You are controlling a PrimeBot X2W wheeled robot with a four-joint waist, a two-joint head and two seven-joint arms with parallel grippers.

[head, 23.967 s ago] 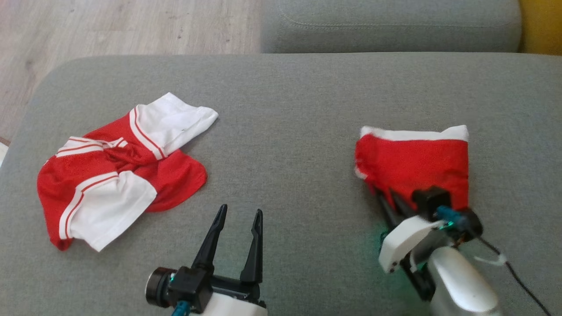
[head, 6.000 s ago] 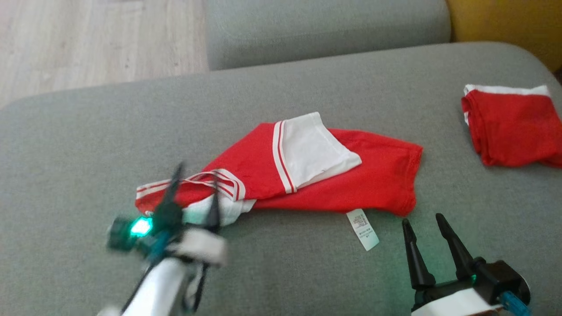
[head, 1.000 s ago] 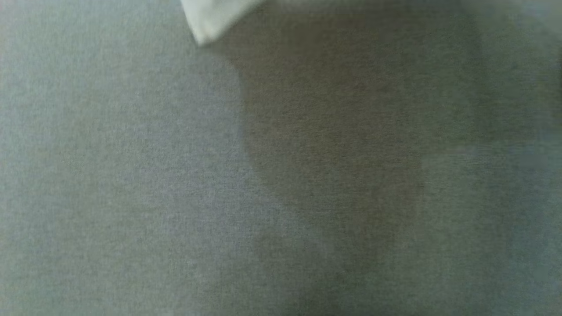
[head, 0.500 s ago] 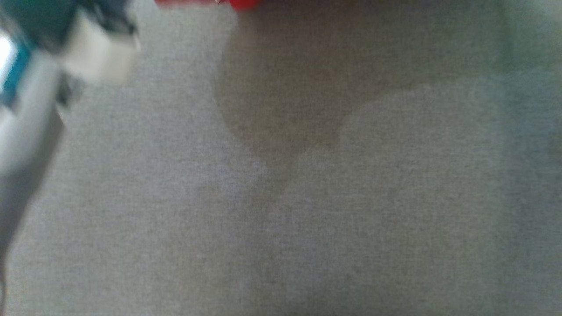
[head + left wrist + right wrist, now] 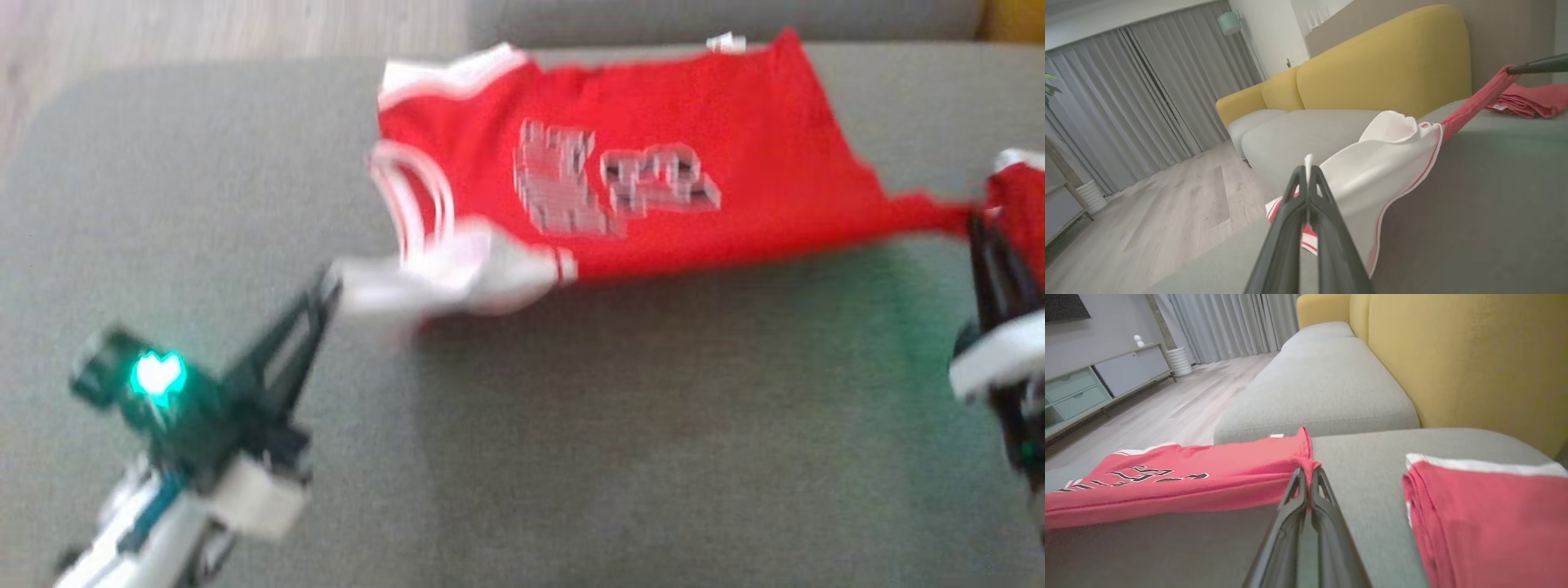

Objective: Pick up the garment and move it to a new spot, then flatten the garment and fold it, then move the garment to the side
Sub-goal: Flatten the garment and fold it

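The head view takes in the whole red jersey (image 5: 653,163). It is stretched over the grey seat cushion (image 5: 571,425) between the left gripper (image 5: 331,282) at its white sleeve (image 5: 441,282) and the right gripper (image 5: 977,219) at a red corner, with the chest print facing up.

The left wrist view makes clear what the head view smears. The left fingers are pressed together on the sleeve's edge, and the sleeve hangs clear of the cushion. A taut red strip runs from it to the other gripper's dark finger at the upper right. This view also shows grey curtains (image 5: 1147,90), a wooden floor (image 5: 1167,196) and a yellow backrest (image 5: 1384,61).

The right wrist view shows the right fingers pinched shut on a bunched red corner. The jersey's near edge is lifted, with shadow under it. A folded red garment (image 5: 1486,514) lies on the cushion just beside that gripper, and a low cabinet (image 5: 1106,384) stands across the room.

The left arm enters the head view from the lower left, fingers angled up and to the right, with a green light (image 5: 155,377) glowing at the wrist. The right arm sits at the right edge with its fingers pointing up.

The head view is blurred, so the print cannot be read, and the right wrist view catches it at too shallow an angle. The frame cuts off the right arm and most of the folded garment.
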